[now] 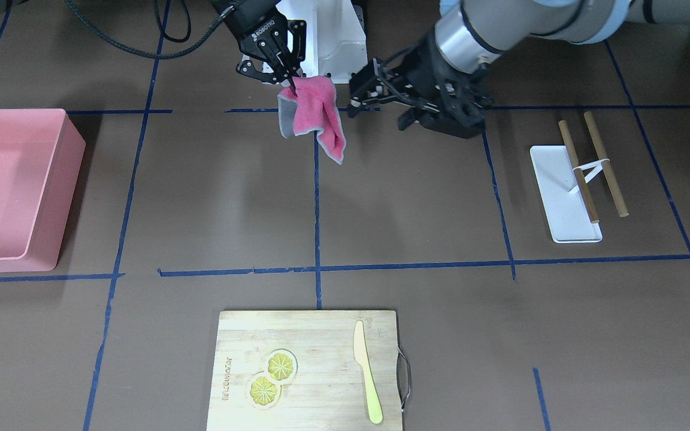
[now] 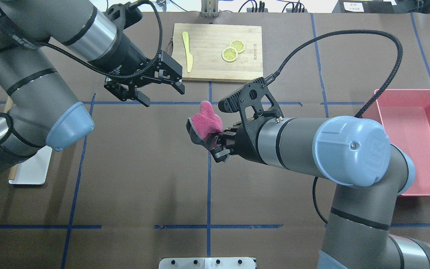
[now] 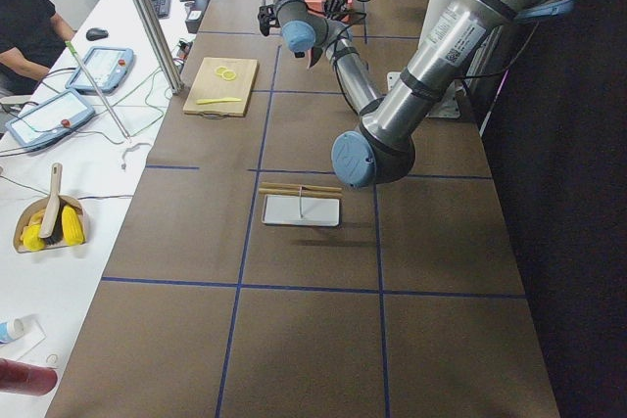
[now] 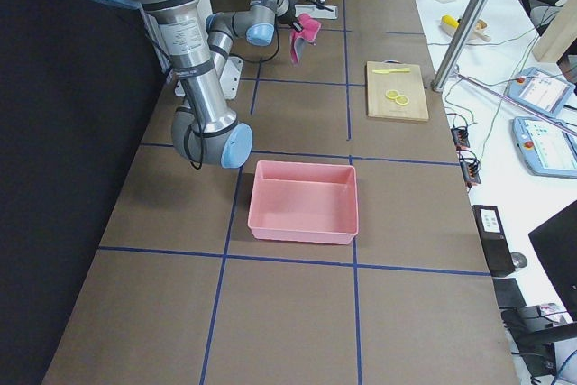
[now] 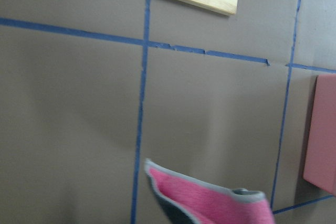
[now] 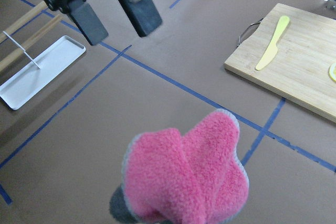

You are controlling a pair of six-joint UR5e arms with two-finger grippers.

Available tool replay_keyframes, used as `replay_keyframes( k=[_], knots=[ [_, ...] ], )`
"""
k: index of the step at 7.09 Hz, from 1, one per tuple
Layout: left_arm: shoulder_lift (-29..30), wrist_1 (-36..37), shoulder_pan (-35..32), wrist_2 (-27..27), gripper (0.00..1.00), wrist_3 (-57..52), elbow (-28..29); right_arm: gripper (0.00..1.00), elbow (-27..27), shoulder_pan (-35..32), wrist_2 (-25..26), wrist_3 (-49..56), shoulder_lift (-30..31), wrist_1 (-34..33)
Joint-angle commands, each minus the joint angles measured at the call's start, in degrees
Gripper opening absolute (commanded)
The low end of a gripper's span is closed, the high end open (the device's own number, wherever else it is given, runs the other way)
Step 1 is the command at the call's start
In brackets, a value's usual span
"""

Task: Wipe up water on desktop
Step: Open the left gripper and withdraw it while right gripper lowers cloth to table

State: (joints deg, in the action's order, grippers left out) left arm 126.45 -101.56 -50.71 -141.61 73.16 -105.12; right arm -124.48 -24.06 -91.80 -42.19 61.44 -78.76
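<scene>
1. R fingers (image 1: 285,69) pinch pink fuzzy grey-edged cloth (image 2: 205,121), held aloft.
2. L fingers (image 2: 141,98) spread, empty, near cloth, not touching.
3. Dark-brown matte worktop (image 2: 136,168) w/ blue tape grid under both; cloth over centre tape line.

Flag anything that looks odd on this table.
Nothing spilled or damaged. The desktop shows no visible water, odd for a wiping job; the pink cloth hangs bunched from the right gripper, off the surface.
</scene>
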Motion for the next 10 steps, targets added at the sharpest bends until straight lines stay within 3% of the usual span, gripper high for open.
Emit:
replay_keyframes(
  k=[1, 3, 5, 7, 10],
  knots=[
    [-3.83, 3.45, -6.31, -3.67, 1.00, -9.39, -0.61, 0.00, -7.15, -3.42, -4.32, 0.09, 1.13, -13.28],
    [-7.33, 5.75, -9.92, -1.67, 1.00, -19.31, -1.67, 0.00, -9.55, -9.31, -12.83, 0.00, 1.14, -26.56],
    [-11.48, 9.85, -12.73, 2.90, 1.00, -31.95, -3.16, 0.00, -6.33, -9.16, -20.04, -0.17, 1.40, -30.48],
    [-12.10, 22.74, -16.51, 8.07, 1.00, -48.46, -6.49, 0.00, -0.61, -8.20, -25.15, -5.92, 1.32, -29.70],
    [-16.50, 26.15, -19.60, 9.51, 1.00, -58.82, -6.86, 0.00, 9.67, -3.19, -26.41, -13.32, 3.41, -12.35]
  ],
)
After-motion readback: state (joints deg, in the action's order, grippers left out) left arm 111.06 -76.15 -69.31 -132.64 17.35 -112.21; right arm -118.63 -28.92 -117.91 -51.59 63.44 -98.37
